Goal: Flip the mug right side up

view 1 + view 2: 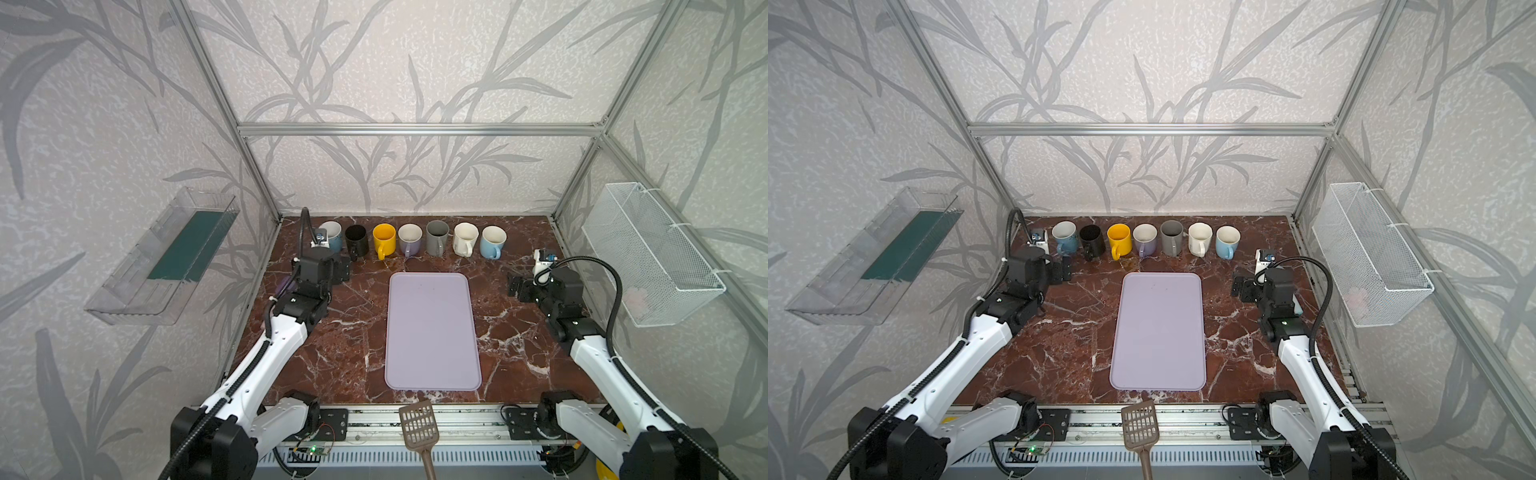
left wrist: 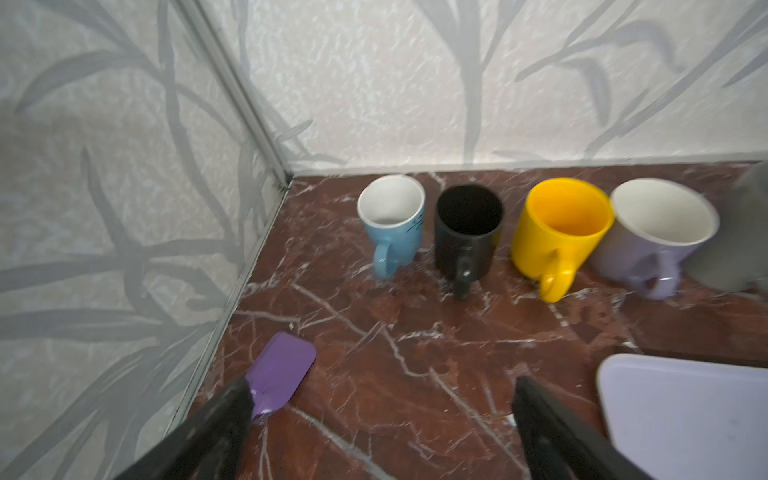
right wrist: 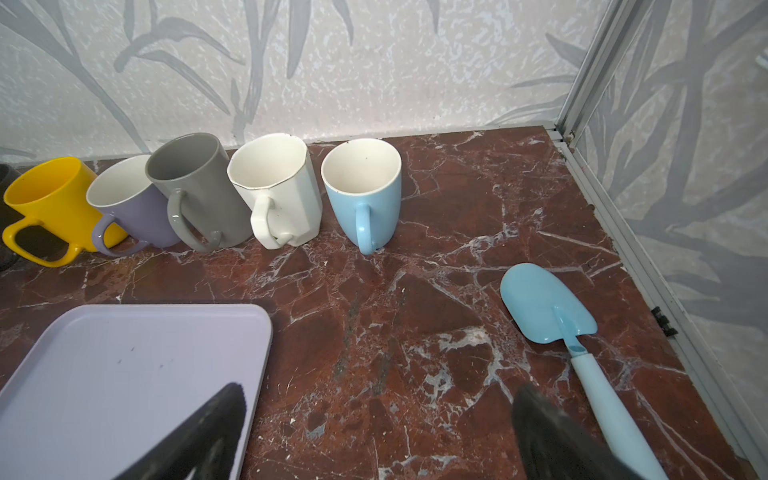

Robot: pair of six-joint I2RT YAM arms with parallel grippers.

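my left gripper [image 2: 382, 388] gaping wide, right gripper [image 3: 378, 390] same, I count seven mugs [image 1: 437, 239] upright in a row behind the lavender tray [image 1: 432, 332]

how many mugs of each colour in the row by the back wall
blue mug: 2
black mug: 1
yellow mug: 1
lavender mug: 1
grey mug: 1
white mug: 1
total: 7

White links [image 1: 286, 338], black joints [image 1: 311, 270], ribbed black cables [image 1: 308, 226], black left gripper [image 2: 382, 390], right gripper [image 3: 380, 390].
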